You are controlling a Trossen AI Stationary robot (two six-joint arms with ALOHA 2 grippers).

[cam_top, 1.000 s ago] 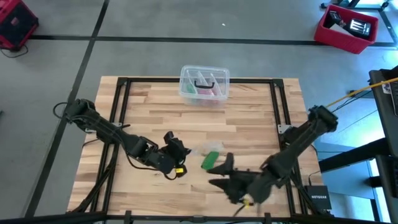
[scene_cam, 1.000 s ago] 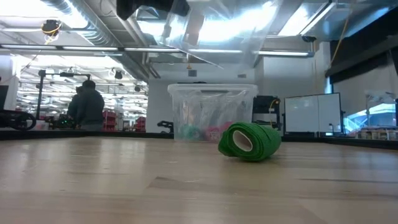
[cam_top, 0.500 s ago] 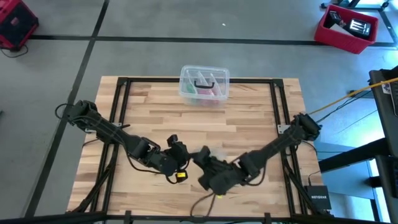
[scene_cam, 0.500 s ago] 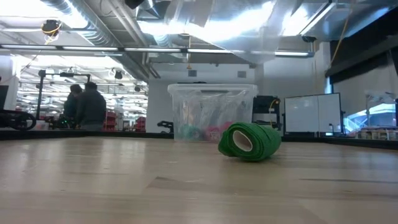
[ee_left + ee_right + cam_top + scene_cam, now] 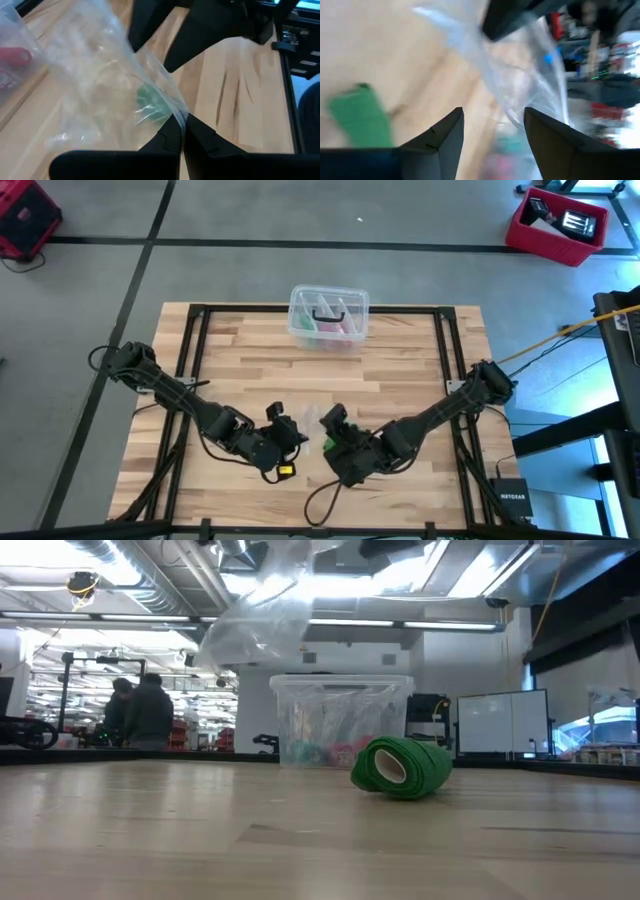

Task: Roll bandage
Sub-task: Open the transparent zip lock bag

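The left gripper (image 5: 179,131) was shut tight on the edge of a clear plastic bag (image 5: 95,90), holding it up off the surface (image 5: 400,370). The right gripper (image 5: 492,125) stood open and held nothing, its fingers spread just before the bag. The bandage (image 5: 402,767), a rolled green cylinder, lay on its side on the surface below the grippers. Farther back sat a clear plastic box (image 5: 329,316), lidded, with pink and dark items inside. Two people (image 5: 140,710) stood in the room beyond.
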